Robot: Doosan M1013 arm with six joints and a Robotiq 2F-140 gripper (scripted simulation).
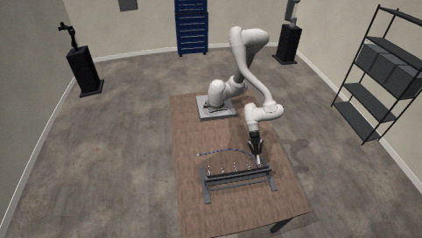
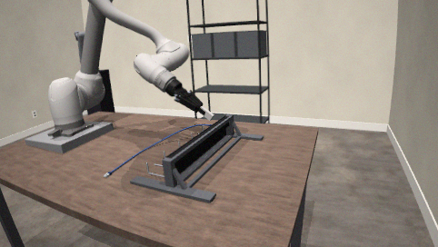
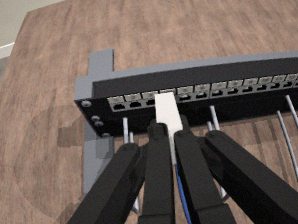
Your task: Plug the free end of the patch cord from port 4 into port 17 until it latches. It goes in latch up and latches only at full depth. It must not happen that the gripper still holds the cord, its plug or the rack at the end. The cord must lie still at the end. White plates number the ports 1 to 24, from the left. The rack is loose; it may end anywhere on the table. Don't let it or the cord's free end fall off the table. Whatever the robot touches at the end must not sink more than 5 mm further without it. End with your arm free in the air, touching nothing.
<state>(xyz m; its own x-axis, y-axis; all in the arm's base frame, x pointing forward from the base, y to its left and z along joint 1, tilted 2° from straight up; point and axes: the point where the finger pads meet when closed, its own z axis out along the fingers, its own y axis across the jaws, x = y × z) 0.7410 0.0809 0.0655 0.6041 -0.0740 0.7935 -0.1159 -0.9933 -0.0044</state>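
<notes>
Brown table (image 2: 273,182): blue patch cord (image 2: 150,147) slack, grey plug (image 2: 106,174) unplugged.

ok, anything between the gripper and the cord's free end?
Nothing visible. The free end lies open on the table, near the rack's far end from the shut gripper; only the cord runs between.

The table (image 2: 273,191) has a brown wood-grain top, matt and faintly streaked; the rack (image 2: 191,192) looks like grey-painted metal with a flat black front panel (image 3: 200,83); the arm (image 1: 245,52) wears a smooth white shell with a soft sheen. The gripper (image 3: 168,119) is matt black with pale grey pads; the patch cord (image 2: 150,149) has a smooth blue jacket; the floor (image 1: 109,153) is rough, mottled grey.
</notes>
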